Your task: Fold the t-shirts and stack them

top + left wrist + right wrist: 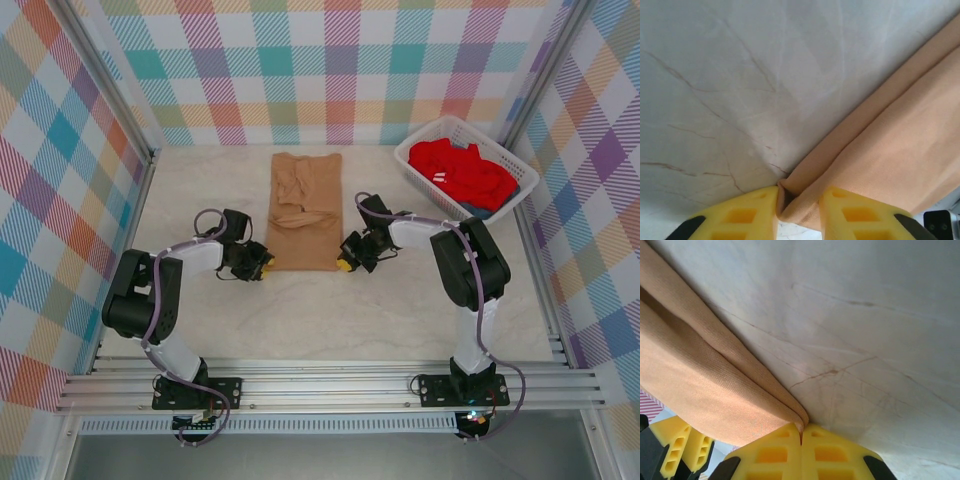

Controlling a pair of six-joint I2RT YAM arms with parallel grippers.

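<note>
**Top view:** 2 arms, at least 3 tees, 1 basket. The tan-orange tee (305, 210) lies mid-table as a long narrow strip running near-to-far, wrinkled around the middle, plain side up. The red tee (460, 172) is bunched in the white lattice basket (422, 138) at the far-right corner. The table (400, 310) is bare left of the strip, btw strip & basket, and across the whole near half. Plaid walls close off the left, far & right sides. Both arms are bent at the elbow w/ forearms low and angled inward. The left gripper (263, 263) sits at the strip's near-left corner and the right gripper (346, 262) at its near-right corner, w/ the strip's near edge btw them.

**Left wrist:** 2 yellow fingers (745, 215) show at the bottom edge. The left gripper (799, 192) has narrowed but keeps a gap, and a fold of the tan-orange tee (890, 150) at its corner fills that gap, so it's pinching cloth. The tee runs up to the right in layered folded edges. The marbled table (740, 75) is open to the left & above.

**Right wrist:** the right gripper (801, 429) has its 2 yellow fingers (840, 455) pressed tight together, nipping the tee's corner tip at the seam btw them. The tan-orange tee (695, 380) stretches up-left in 2 stacked folds. The table (865, 315) is open to the right & above.
</note>
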